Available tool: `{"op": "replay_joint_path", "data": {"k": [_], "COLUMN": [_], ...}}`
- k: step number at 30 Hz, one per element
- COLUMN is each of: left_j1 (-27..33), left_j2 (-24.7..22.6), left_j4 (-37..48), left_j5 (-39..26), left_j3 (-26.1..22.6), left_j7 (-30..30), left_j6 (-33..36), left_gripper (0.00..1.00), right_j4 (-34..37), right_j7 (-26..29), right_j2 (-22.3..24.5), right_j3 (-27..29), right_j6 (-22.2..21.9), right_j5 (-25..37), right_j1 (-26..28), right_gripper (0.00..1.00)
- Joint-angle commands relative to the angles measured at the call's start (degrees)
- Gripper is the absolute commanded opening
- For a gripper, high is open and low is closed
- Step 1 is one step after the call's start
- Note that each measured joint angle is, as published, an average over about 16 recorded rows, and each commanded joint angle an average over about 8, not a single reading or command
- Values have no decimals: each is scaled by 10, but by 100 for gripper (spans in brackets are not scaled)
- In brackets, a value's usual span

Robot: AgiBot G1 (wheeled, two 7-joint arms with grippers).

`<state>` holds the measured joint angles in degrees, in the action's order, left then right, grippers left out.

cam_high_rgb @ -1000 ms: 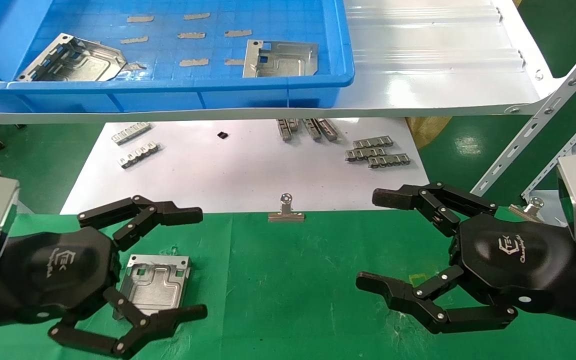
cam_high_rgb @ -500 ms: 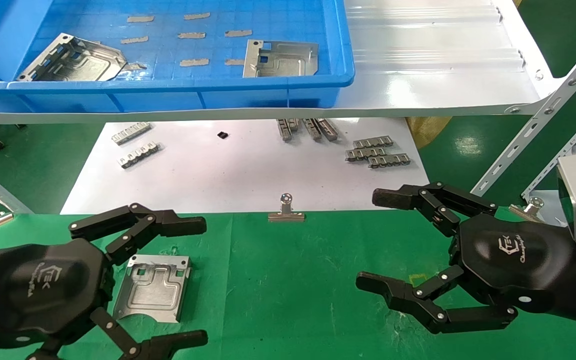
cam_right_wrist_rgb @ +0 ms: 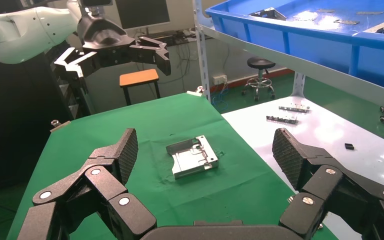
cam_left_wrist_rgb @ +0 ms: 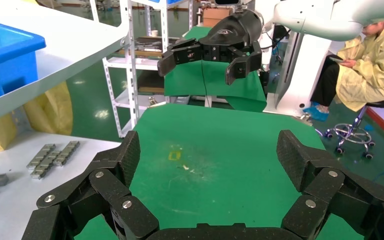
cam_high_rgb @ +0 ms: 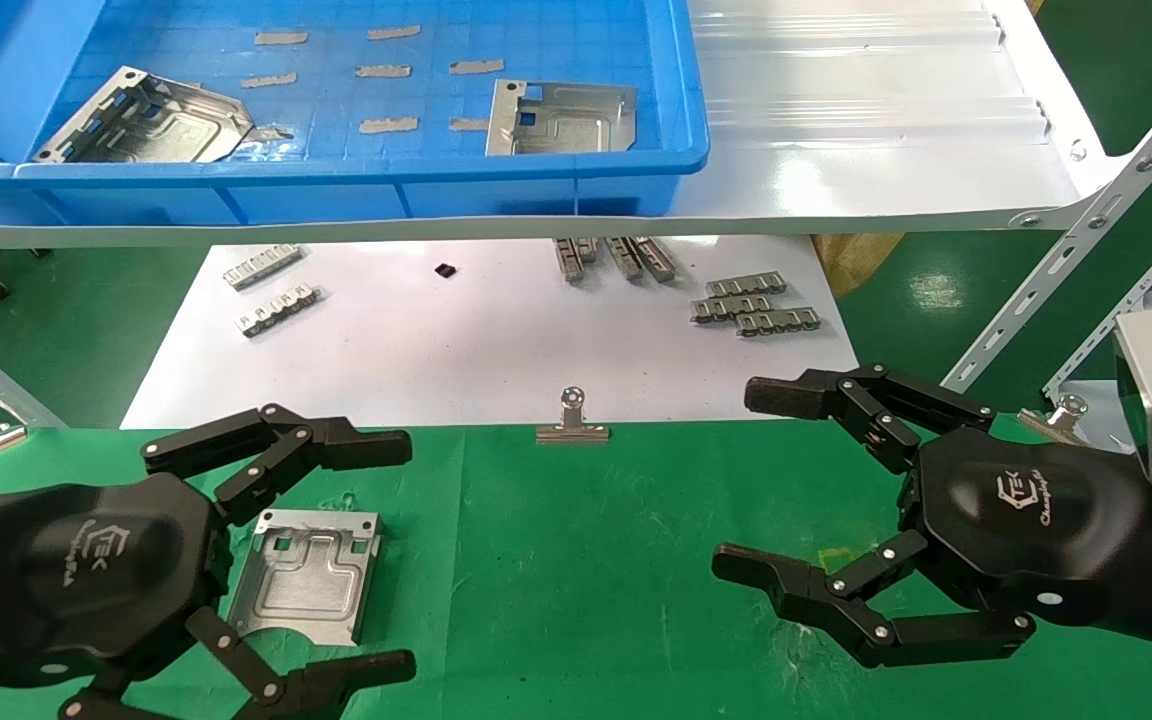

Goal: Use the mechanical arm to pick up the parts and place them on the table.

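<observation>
The left gripper (cam_high_rgb: 336, 560) hovered spread wide over one sheet-metal plate (cam_high_rgb: 306, 575) lying released on the green table (cam_high_rgb: 586, 560); the right gripper (cam_high_rgb: 786, 490) waited, equally wide. Two plates (cam_high_rgb: 561, 118) sat in the blue tray (cam_high_rgb: 336, 185), probably next.

Blue tray (cam_high_rgb: 536, 185) on white shelf (cam_high_rgb: 886, 150); binder clip (cam_high_rgb: 572, 422) below.

left gripper (cam_high_rgb: 376, 555) — lower fingers cropped

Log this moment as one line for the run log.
left claw: open, above placed part on table | right claw: open, idle | two parts in blue tray
</observation>
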<state>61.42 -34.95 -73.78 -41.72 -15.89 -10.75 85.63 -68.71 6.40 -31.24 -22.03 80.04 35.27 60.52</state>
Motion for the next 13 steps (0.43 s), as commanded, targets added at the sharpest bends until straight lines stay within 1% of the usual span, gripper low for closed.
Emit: {"op": "replay_joint_path", "data": {"k": [1, 13], "left_j1": [1, 2], "left_j2": [0, -1], "left_j4": [1, 3], "left_j5": [0, -1], "left_j3": [-1, -2], "left_j7": [0, 1], "left_j6": [0, 0], "left_gripper": [100, 100], "right_j4": [0, 0], "right_j7": [0, 0], "right_j2": [0, 0], "right_j3": [0, 0], "right_j6": [0, 0], "right_j5": [0, 0], "right_j1": [0, 0], "right_gripper": [100, 100]}}
